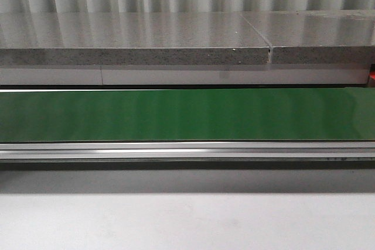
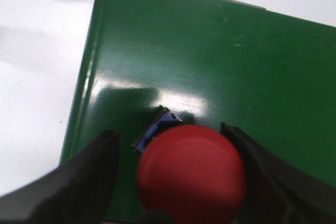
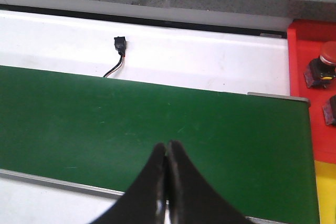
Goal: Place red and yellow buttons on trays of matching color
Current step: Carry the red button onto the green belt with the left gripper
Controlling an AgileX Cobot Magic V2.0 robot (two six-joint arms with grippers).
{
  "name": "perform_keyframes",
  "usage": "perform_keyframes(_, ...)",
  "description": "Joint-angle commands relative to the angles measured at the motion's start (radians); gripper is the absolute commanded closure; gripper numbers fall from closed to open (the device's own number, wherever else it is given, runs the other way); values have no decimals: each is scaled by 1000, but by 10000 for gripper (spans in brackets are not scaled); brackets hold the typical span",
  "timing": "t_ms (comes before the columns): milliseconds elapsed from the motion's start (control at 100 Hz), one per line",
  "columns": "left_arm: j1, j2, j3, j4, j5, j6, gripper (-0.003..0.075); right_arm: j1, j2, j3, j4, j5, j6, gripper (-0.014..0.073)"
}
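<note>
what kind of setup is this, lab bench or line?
Looks like a small conveyor sorting cell, probably a test rig: a green conveyor belt in a metal frame, a red tray at its end already holding buttons, and a red button between the left gripper fingers.

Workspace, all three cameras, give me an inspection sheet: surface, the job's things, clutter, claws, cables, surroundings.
Surface: green conveyor belt with a metal rail along its near edge, white table around it.
Job's things: red button between the left claw's fingers over the belt; red tray beyond the belt's end, at least one red-capped button on it; a yellow strip next to it, possibly the yellow tray.
Clutter: dark block on the white table beyond the belt's end.
Claws: left claw open around the red button, grip cannot be confirmed; right claw shut, empty, over the belt.
Cables: short lead with black connector on the white table.
Surroundings: grey stone ledge, corrugated wall behind.
</note>
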Motion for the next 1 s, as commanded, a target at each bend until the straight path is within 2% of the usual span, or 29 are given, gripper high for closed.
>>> perform_keyframes(0, -12, -55, -24, -33, -24, 35, 120, 2, -10, -25, 12, -54, -7, 661)
perform_keyframes(60, -20, -74, -24, -51, -16, 58, 96, 2, -10, -25, 12, -54, -7, 661)
perform_keyframes(270, -35, -190, -24, -57, -20, 60, 99, 2, -10, -25, 12, -54, -7, 661)
perform_keyframes(380, -10, -252, -24, -55, -58, 60, 99, 2, -10, -25, 12, -54, -7, 661)
perform_keyframes(710, 207, -210, -24, -77, -73, 44, 99, 2, -10, -25, 12, -54, -7, 661)
perform_keyframes(990, 320, -55, -24, -77, -117, 44, 99, 2, -10, -25, 12, -54, -7, 661)
